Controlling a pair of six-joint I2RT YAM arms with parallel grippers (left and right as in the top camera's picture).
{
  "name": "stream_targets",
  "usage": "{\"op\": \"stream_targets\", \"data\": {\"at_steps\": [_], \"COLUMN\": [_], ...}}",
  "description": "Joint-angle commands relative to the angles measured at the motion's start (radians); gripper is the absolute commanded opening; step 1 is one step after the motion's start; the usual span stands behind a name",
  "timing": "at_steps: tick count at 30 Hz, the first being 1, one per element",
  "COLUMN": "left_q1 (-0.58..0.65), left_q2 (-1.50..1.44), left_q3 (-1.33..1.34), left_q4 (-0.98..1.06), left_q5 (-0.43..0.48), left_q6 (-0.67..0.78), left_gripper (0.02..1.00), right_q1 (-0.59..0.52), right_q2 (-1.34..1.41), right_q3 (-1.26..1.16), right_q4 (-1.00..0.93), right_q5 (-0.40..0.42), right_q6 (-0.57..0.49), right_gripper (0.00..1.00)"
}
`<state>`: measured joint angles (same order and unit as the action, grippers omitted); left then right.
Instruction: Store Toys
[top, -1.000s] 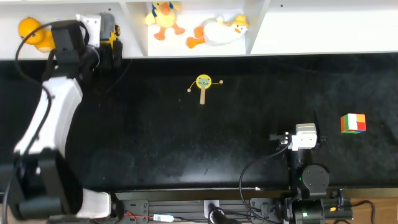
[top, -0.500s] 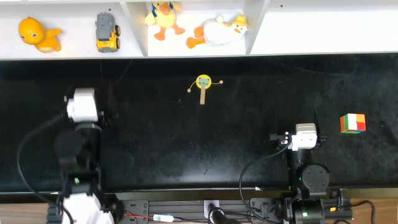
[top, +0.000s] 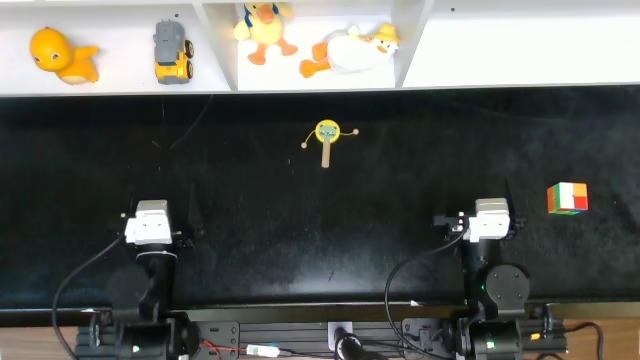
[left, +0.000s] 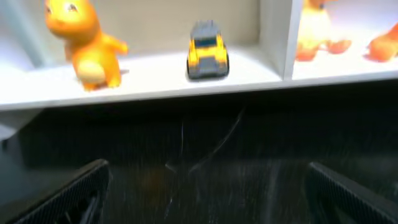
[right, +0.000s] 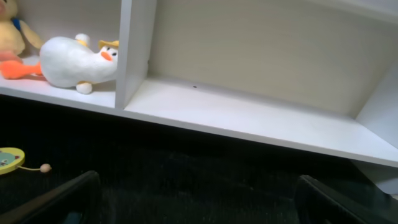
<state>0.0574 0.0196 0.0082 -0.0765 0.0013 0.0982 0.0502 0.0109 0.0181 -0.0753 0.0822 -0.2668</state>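
Yellow rattle drum is lying on the black table, colour cube sitting near its right edge | left gripper and right gripper are hanging by their bases, jaws apart, empty | step: picking next toy | next: likely right arm squaring onto cube's flat sides

Duck plush sliced by the edge, rattle out of view, goose cropped to orange feet from the left wrist.

Top camera looks down; both low wrist cameras face the shelf, sharing its middle compartment.
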Motion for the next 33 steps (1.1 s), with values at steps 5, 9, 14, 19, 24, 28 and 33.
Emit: {"op": "stream_targets", "data": {"at_steps": [5,9,14,19,24,28,33], "left_q1": [-0.009,-0.009,-0.009,-0.009,-0.009,-0.009,-0.009], "left_q2": [-0.017,-0.017,-0.017,-0.017,-0.017,-0.017,-0.017], "left_q3": [0.0,0.0,0.0,0.0,0.0,0.0,0.0], "left_q4": [-0.005,-0.005,-0.005,-0.005,-0.005,-0.005,-0.005], "left_q5": [0.023,0.023,0.023,0.023,0.023,0.023,0.023], "left_q6": [-0.028,-0.028,-0.028,-0.028,-0.028,-0.028,-0.028], "left_gripper": [0.998,0.998,0.998,0.998,0.998,0.998,0.998], "right_q1": [0.002,0.002,0.002,0.002,0.012,0.052,0.158], "right_q2": [-0.006,-0.006,-0.006,-0.006,0.013,0.149,0.465], "right_q3": [-0.014,-0.014,-0.014,-0.014,0.013,0.136,0.372], "right_q4": [0.005,0.005,0.005,0.004,0.007,-0.043,-0.226], "right_q5": [-0.004,-0.004,-0.004,-0.004,0.023,0.013,0.015], "right_q6": [-0.003,-0.003,-0.003,-0.003,-0.016,0.039,0.168], "right_gripper": [0.996,0.996,0.996,0.996,0.996,0.996,0.996]}}
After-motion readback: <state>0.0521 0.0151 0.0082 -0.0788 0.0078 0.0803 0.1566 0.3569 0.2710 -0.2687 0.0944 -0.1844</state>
